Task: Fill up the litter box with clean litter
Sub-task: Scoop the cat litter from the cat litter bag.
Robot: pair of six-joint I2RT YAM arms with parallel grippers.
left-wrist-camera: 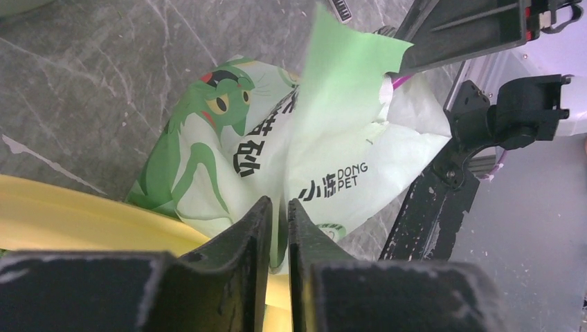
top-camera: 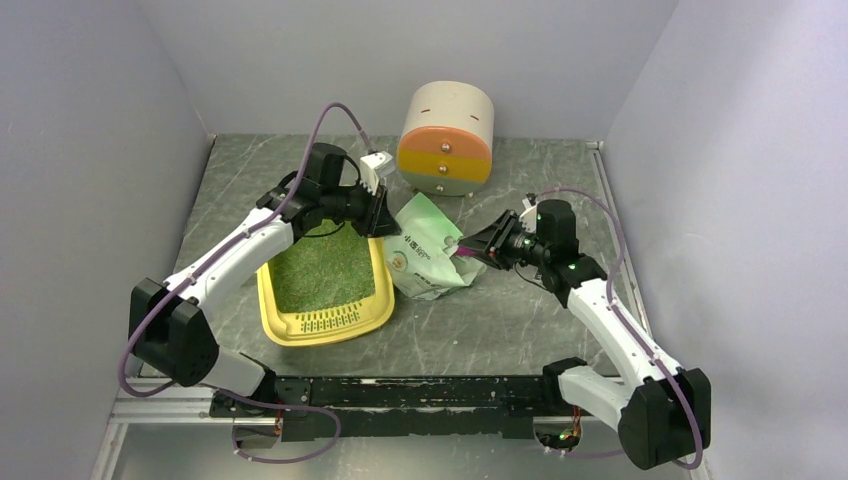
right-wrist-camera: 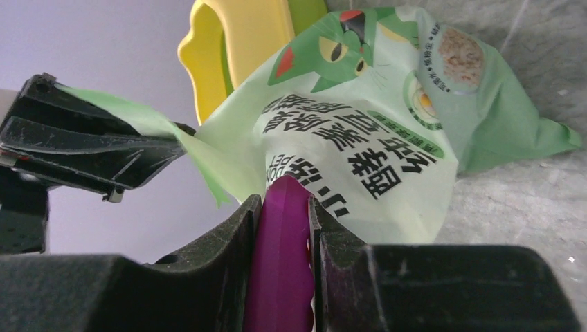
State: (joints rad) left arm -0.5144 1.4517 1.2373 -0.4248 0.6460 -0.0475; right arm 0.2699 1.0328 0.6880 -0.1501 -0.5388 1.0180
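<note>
The yellow litter box [top-camera: 283, 326] lies left of centre, its floor covered with a green grass-like mat. Beside its right rim lies a pale green printed bag [top-camera: 432, 258]. My left gripper [top-camera: 386, 214] is at the bag's upper left corner. In the left wrist view the left gripper [left-wrist-camera: 278, 207] is shut on a fold of the bag [left-wrist-camera: 339, 166], above the box's rim [left-wrist-camera: 69, 221]. My right gripper [right-wrist-camera: 282, 204] is shut on a magenta scoop [right-wrist-camera: 280, 249], whose far end goes into the bag [right-wrist-camera: 360, 124]. The right gripper [top-camera: 468, 247] is at the bag's right side.
A round beige, orange and yellow drawer cabinet [top-camera: 447, 138] stands at the back, just behind the bag. Grey walls close in the marbled table on three sides. The black rail [top-camera: 400, 392] carrying the arm bases runs along the near edge.
</note>
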